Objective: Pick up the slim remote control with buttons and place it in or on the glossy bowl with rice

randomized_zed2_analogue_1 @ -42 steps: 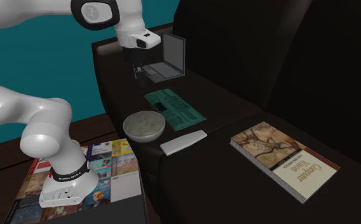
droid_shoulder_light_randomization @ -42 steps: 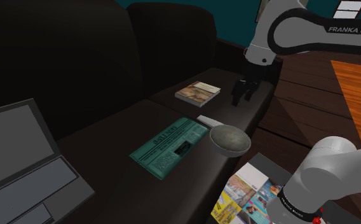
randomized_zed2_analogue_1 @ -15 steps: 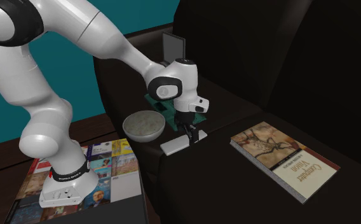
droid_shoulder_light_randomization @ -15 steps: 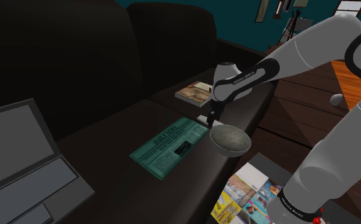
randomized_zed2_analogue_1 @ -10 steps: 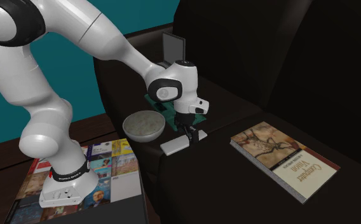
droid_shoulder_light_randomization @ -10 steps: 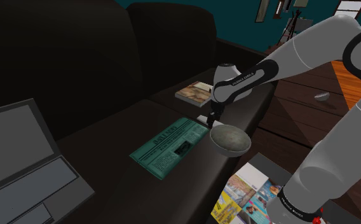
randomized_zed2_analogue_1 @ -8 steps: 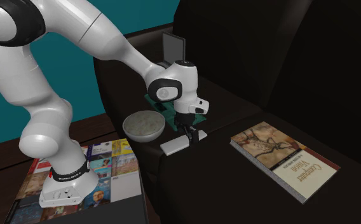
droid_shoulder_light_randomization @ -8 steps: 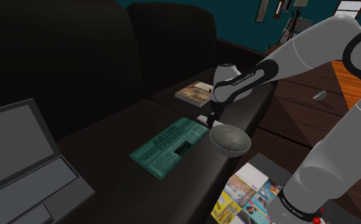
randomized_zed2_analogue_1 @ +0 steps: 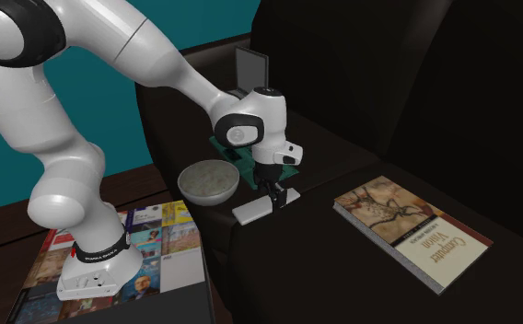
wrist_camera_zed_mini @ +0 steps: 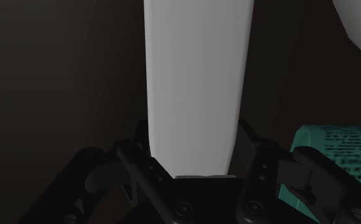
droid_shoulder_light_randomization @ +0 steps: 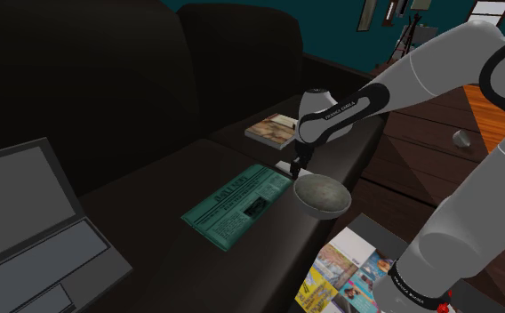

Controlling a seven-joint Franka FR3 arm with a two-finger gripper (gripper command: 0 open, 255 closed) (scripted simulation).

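bowl (randomized_zed2_analogue_1: 208,180) sits upright at the front edge of the dark sofa (randomized_zed2_analogue_1: 342,120) seat, w/ a low fill of pale grainy rice (randomized_zed2_analogue_1: 206,175) and nothing else in it. remote (randomized_zed2_analogue_1: 261,206) is drawn plain white-grey, no buttons to make out. it lies flat on the seat edge just beside the bowl, on the side toward the book (randomized_zed2_analogue_1: 411,230), and is apart from the bowl's rim.

gripper (randomized_zed2_analogue_1: 273,194) is down on the remote, pointing at the seat, at the end nearer the book. in the wrist view the remote runs lengthwise away from the palm btwn the two fingers (wrist_camera_zed_mini: 138,147). each one sits tight against a long side near the remote's end, so it's clamped across its width, jaws only as wide as the remote. remote looks to rest on the cushion, not raised.

teal newspaper (droid_shoulder_light_randomization: 237,203) lies flat next to the bowl, toward the sofa back, one corner close to a finger. book is well apart on the next cushion. open laptop (droid_shoulder_light_randomization: 28,240) sits at the other end of the seat. stand (droid_shoulder_light_randomization: 353,267) top has colourful mag covers.
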